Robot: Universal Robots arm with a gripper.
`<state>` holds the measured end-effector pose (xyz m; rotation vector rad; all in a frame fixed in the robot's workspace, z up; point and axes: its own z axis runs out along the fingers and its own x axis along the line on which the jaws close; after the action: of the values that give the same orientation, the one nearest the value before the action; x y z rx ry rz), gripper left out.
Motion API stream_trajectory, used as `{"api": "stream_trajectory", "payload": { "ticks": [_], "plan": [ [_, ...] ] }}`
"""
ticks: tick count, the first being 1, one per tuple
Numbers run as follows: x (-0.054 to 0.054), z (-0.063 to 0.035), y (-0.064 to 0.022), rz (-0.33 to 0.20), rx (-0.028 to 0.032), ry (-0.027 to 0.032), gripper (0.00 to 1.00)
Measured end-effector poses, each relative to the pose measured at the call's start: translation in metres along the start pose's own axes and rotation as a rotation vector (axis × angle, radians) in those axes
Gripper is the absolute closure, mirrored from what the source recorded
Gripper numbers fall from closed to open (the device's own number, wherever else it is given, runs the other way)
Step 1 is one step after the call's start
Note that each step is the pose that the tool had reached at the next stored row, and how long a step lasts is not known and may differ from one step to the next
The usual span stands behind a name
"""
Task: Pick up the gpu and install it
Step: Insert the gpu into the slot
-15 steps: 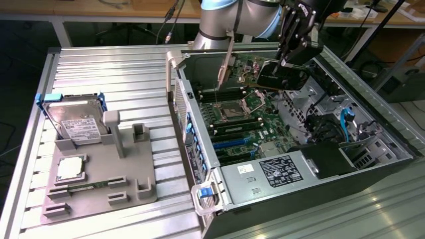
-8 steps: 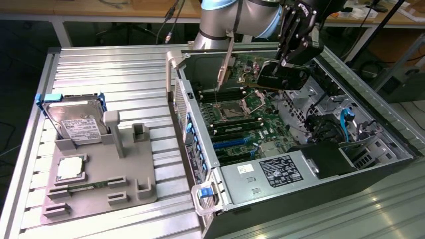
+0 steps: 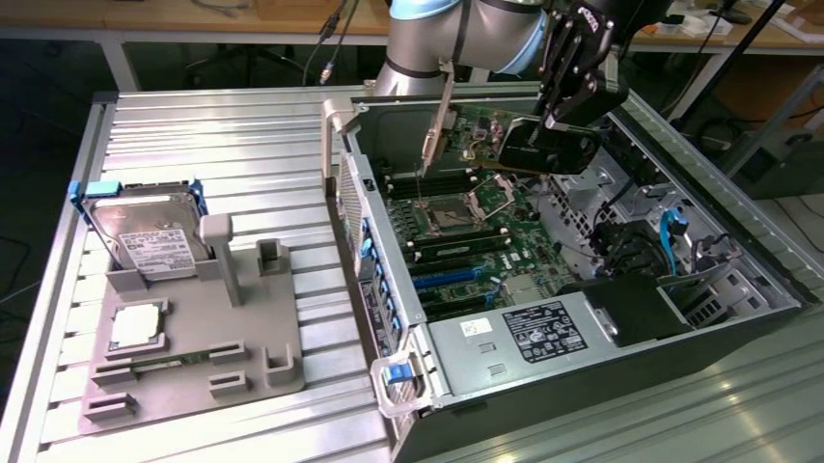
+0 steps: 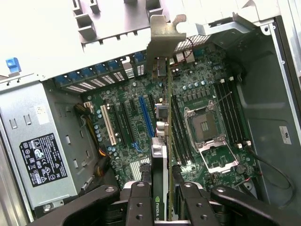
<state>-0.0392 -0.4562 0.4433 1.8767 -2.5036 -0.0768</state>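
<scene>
Clamping the gpu [image 4: 162, 117] at one end, the gripper [image 4: 162, 205] has its fingers [image 4: 140, 200] drawn narrow onto the two faces of the card. It hangs edge-on above the motherboard [image 4: 131, 122] inside the open case [image 3: 618, 395], with its silvery bracket [image 4: 163, 33] at the end away from the grip. I judge the card light and stiff but fragile: it is a thin board with bare components. The hold belongs on the flat faces, clear of the contact strip, and the long free end could swing if the pinch slips. A green-and-white sticker on the card between the fingers seems to carry the Nvidia mark, cut off partway. The black label on the power supply [image 4: 40, 160] has white print too small to read. So does the white label of the hard drive [image 3: 152, 246], which stands in a grey holder [image 3: 193, 357] outside the case
</scene>
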Motion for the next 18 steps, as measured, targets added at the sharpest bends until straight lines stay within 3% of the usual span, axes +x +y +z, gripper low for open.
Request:
{"api": "stream_trajectory", "payload": {
  "ticks": [8, 18],
  "plan": [
    [-0.0001, 0.0001, -0.0007, -0.007, -0.0001, 0.0001, 0.73],
    [-0.0024, -0.0002, -0.0058, -0.094, -0.0019, 0.0043, 0.73]
  ]
}}
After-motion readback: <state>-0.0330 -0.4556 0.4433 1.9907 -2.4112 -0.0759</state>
